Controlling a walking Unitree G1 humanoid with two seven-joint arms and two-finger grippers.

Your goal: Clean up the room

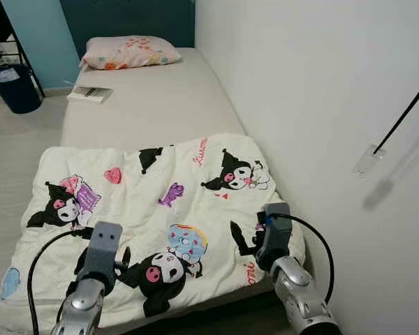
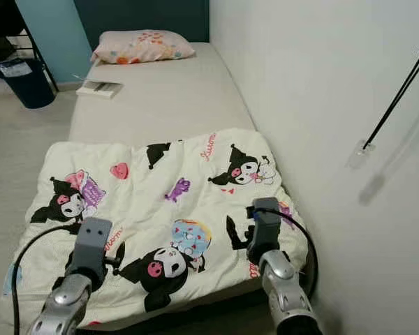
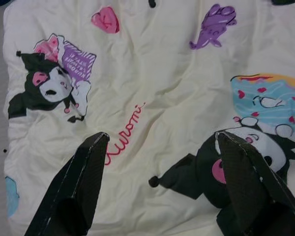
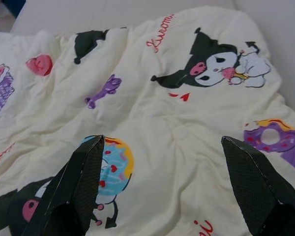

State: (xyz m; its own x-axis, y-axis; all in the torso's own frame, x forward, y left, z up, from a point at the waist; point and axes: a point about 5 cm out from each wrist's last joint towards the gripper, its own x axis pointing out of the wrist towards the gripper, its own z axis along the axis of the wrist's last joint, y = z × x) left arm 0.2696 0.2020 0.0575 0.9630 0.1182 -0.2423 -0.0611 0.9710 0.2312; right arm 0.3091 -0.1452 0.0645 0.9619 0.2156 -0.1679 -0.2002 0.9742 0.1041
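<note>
A cream cartoon-print blanket (image 1: 153,209) lies folded over the near half of the bed (image 1: 153,105). At the head of the bed sits a pink patterned pillow (image 1: 129,52), with a book (image 1: 89,93) on the mattress's left edge below it. My left gripper (image 3: 160,147) hovers open over the blanket's near left part, fingers (image 3: 83,182) spread above the red lettering. Over the near right part, my right gripper (image 4: 162,147) is open as well, nothing between its fingers (image 4: 78,182). Both silver arms (image 1: 91,286) reach in from below.
A white wall (image 1: 321,105) runs along the bed's right side, with a black cable (image 1: 405,112) on it. A dark blue bin (image 1: 14,84) stands on the floor at the far left beside a black rack. Pale floor lies left of the bed.
</note>
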